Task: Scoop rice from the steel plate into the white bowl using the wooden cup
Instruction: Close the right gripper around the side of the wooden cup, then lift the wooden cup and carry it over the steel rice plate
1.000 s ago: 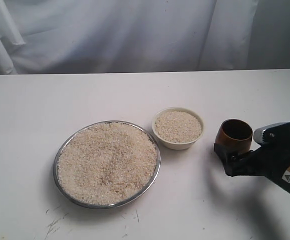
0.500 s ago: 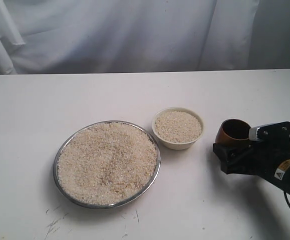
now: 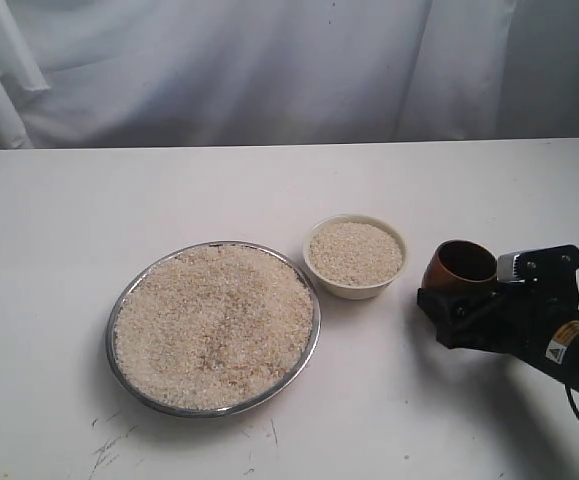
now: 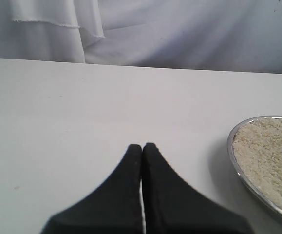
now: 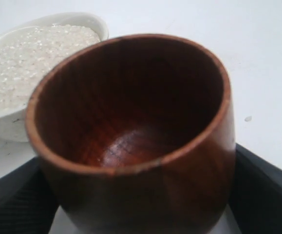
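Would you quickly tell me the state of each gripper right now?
Left gripper: closed, holding nothing.
Right gripper: closed on the wooden cup, which looks empty.

Beside the smooth, faintly glossy white bowl (image 3: 355, 290), the wooden cup (image 5: 131, 126) shows polished reddish grained wood, the steel plate (image 3: 314, 335) a shiny metal rim, the rice (image 3: 214, 325) a dull, grainy surface.

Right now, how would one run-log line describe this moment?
right gripper: shut on empty reddish-brown wooden cup | left gripper: shut, holding nothing | small cream-white bowl: holds rice | wide shiny steel plate: heaped rice
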{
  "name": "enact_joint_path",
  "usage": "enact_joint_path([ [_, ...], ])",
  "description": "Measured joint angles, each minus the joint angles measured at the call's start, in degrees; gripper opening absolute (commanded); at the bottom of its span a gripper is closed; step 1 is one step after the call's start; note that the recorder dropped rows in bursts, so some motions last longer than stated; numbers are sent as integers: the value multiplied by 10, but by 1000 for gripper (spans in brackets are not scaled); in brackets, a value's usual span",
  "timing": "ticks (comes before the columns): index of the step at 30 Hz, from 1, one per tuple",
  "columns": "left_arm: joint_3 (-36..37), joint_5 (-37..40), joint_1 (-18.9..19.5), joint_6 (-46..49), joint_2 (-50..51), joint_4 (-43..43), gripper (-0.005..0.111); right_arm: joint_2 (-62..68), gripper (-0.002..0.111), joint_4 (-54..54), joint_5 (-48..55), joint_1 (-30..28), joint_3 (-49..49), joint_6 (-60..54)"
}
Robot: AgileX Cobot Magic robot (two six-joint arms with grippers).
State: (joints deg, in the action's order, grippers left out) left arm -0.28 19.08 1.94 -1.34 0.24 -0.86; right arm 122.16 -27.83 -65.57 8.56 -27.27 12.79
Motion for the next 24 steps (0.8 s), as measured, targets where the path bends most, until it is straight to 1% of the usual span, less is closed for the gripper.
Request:
enact_joint_path([
  [3,0,0,0,0,0,0,0,0,9,-8,-2,0,1,5],
  [7,0,0,0,0,0,0,0,-11,2,-13,3,0,12,11],
  [9,0,0,0,0,0,0,0,-31,0,-17,25,0,14,9],
  [13,0,0,0,0,0,0,0,-90,0,-12,92,0,14,-2],
  [15,0,0,0,0,0,0,0,-138,0,-12,137,0,9,-3],
  [17,0,0,0,0,0,0,0,-203,0,-10,263,15,-19,2],
  [18,0,0,0,0,0,0,0,-218,0,-10,293,25,-28,3],
  [19,0,0,0,0,0,0,0,-242,0,-10,342,45,-48,3],
  [20,0,0,0,0,0,0,0,-253,0,-10,362,58,-61,4],
  [21,0,0,0,0,0,0,0,-270,0,-10,401,88,-94,5],
  [22,0,0,0,0,0,0,0,-277,0,-10,426,104,-113,5],
  [23,0,0,0,0,0,0,0,-281,0,-11,479,133,-151,-4],
  [24,0,0,0,0,0,0,0,-281,0,-11,513,147,-168,-15],
])
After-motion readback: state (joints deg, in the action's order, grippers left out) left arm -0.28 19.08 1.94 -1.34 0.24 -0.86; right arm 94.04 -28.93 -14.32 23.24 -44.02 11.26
